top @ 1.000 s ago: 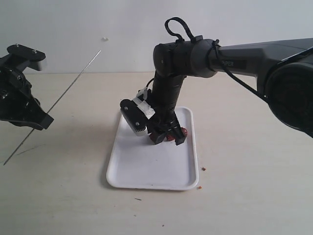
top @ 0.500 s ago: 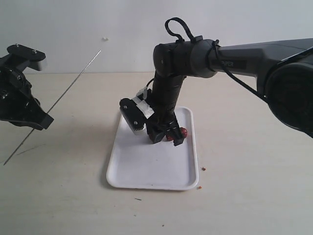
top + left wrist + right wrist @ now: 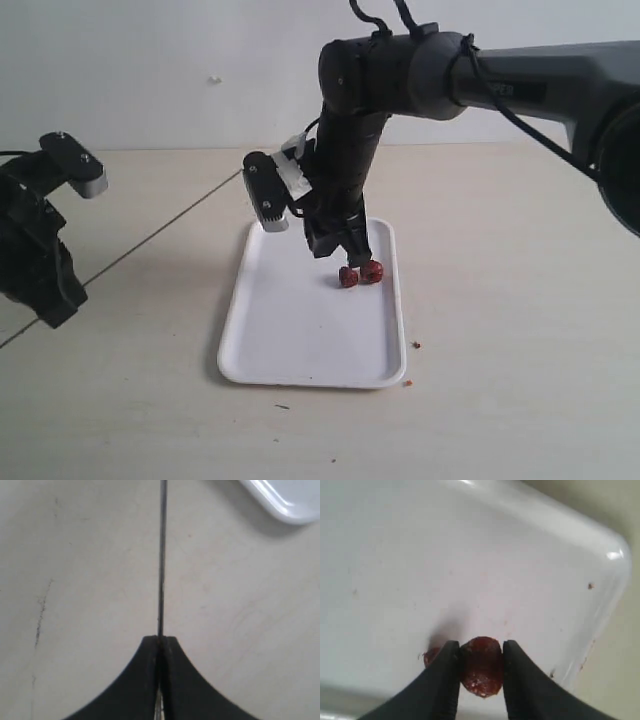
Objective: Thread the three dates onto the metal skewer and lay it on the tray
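Note:
My right gripper (image 3: 481,647) hangs just above the white tray (image 3: 300,340), its fingers shut on a dark red date (image 3: 481,666). A second date (image 3: 431,656) peeks out beside one finger, on the tray (image 3: 420,555). In the exterior view two dates (image 3: 348,277) (image 3: 372,271) show right under the right gripper (image 3: 342,255); I see no third. At the far left, my left gripper (image 3: 50,300) (image 3: 160,639) is shut on the metal skewer (image 3: 150,235) (image 3: 161,555). The rod slants up towards the tray's far left corner.
Tiny reddish crumbs (image 3: 417,345) lie on the table right of the tray, and another (image 3: 407,382) lies by its front right corner. The tray's corner (image 3: 285,500) shows in the left wrist view. A pale wall closes the back.
The right arm has lifted its gripper up off the tray floor. The left arm has turned and dropped, so the skewer lies flatter and now points towards the tray.

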Robot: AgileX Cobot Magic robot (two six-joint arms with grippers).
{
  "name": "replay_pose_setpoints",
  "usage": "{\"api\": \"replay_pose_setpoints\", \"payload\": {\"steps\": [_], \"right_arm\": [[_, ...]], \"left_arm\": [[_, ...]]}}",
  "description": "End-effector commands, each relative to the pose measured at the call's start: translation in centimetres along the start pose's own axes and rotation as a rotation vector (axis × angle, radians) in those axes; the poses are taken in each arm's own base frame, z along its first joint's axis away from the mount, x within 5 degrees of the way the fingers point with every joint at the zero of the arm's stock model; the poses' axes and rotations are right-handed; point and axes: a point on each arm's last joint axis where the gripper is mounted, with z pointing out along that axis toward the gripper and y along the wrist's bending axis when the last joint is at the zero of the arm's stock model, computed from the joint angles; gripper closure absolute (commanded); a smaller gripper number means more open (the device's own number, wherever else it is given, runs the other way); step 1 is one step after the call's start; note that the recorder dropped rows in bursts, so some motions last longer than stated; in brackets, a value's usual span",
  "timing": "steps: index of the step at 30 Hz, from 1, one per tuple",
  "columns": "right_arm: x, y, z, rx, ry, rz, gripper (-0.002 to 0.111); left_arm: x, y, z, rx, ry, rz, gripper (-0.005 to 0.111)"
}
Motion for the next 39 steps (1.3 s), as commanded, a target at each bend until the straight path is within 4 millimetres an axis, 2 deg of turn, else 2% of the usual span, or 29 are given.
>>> {"api": "replay_pose_setpoints", "payload": {"steps": [1, 3, 9, 12, 16, 24, 32, 39], "right_arm": [[0.4, 0.3, -2.5, -0.007, 0.05, 0.048, 0.079], [0.5, 0.5, -3.5, -0.017, 0.068, 0.066, 0.079], [0.5, 1.1, -7.3, 0.0, 0.074, 0.11, 0.079], [0.4, 1.2, -8.7, 0.022, 0.067, 0.11, 0.079], [0.4, 1.3, -8.9, 0.018, 0.068, 0.098, 0.079], [0.6, 1.2, -9.0, 0.025, 0.084, 0.092, 0.079], [0.6, 1.2, -9.0, 0.025, 0.084, 0.095, 0.079], [0.5, 1.3, -9.9, 0.044, 0.078, 0.094, 0.079]], "left_arm": [[1.1, -0.7, 0.3, 0.058, 0.062, 0.053, 0.107], [1.2, -1.0, 0.4, 0.086, 0.07, 0.074, 0.107], [0.1, -2.3, 0.4, 0.193, -0.052, 0.232, 0.107], [-1.0, -3.1, 0.8, 0.145, -0.079, 0.314, 0.107], [-1.9, -3.6, 1.6, 0.103, -0.094, 0.381, 0.107], [-2.8, -2.7, 1.9, 0.002, -0.157, 0.354, 0.107], [-2.9, -2.7, 1.9, -0.008, -0.165, 0.353, 0.107], [-2.9, -2.6, 1.9, -0.012, -0.167, 0.359, 0.107]]}}
